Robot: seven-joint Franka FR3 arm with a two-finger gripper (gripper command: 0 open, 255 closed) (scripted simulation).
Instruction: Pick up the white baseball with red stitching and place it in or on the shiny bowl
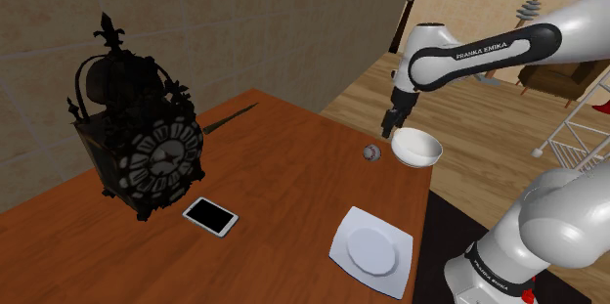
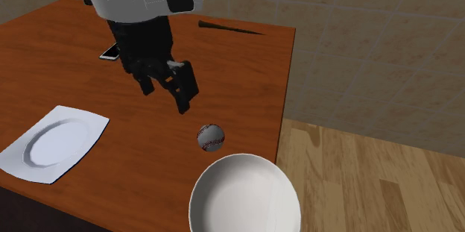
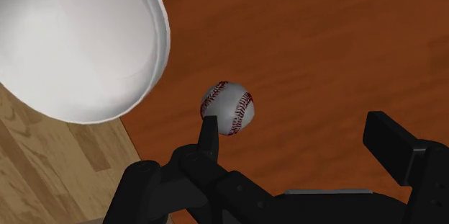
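Observation:
The white baseball with red stitching (image 1: 371, 152) (image 2: 210, 137) (image 3: 228, 107) lies on the brown wooden table (image 1: 283, 185), close to a white bowl (image 1: 417, 147) (image 2: 244, 197) (image 3: 72, 42) that sits at the table's edge. My black gripper (image 1: 394, 121) (image 2: 165, 95) (image 3: 298, 135) hangs above the table beside the ball, open and holding nothing. In the wrist view the ball lies just past one fingertip (image 3: 209, 125), off to the bowl's side of the gap, and nothing touches it.
A large black ornate clock (image 1: 137, 136) stands on the shoulder view's left. A dark phone (image 1: 210, 216) (image 2: 110, 53) and a white square plate (image 1: 371, 250) (image 2: 52, 142) lie on the table. A thin dark pointed object (image 2: 227, 27) lies near the wall. Wooden floor lies beyond the table edge.

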